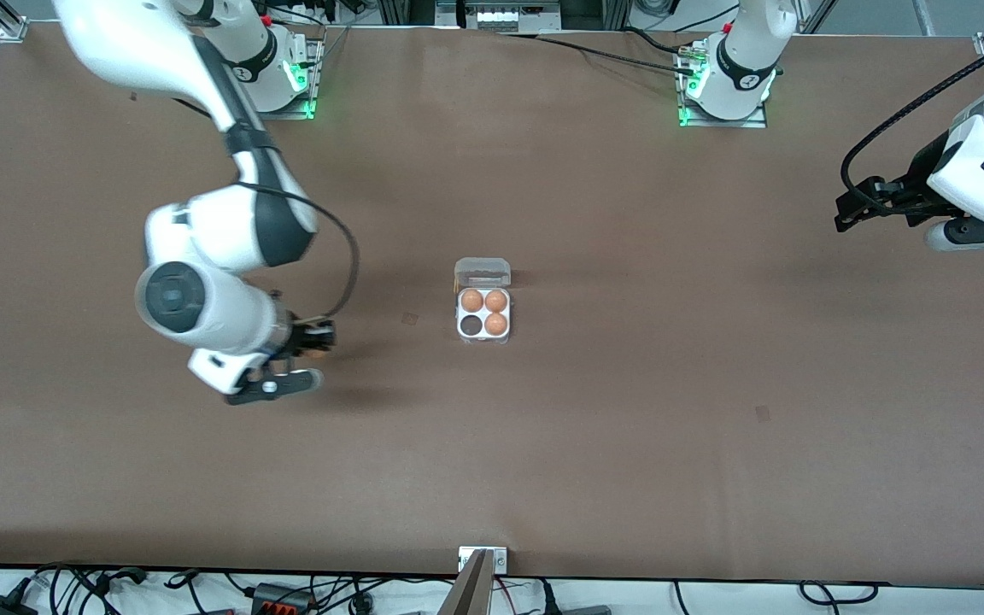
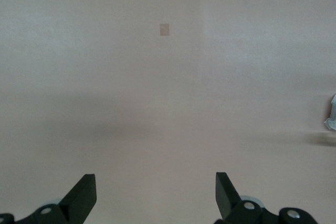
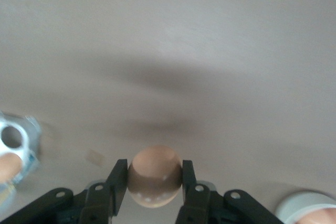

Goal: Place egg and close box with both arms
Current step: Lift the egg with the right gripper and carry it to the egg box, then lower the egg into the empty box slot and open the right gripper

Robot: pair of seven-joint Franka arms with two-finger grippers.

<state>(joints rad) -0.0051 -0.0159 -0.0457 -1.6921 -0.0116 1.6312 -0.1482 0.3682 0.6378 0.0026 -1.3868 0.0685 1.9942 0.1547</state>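
The right gripper hangs over bare bench toward the right arm's end, wrist bent, jaws clamped on the egg between the fingertips. Mid-bench sits the box, lid up, three cells filled. The left gripper waits aloft, jaws spread wide, empty.

The right arm is extended from its base and bent down over the tabletop toward its own end. The right gripper is well above the tabletop, its fingers clamped on the egg. The left arm is parked raised at its end; the left gripper is spread wide, holding nothing.
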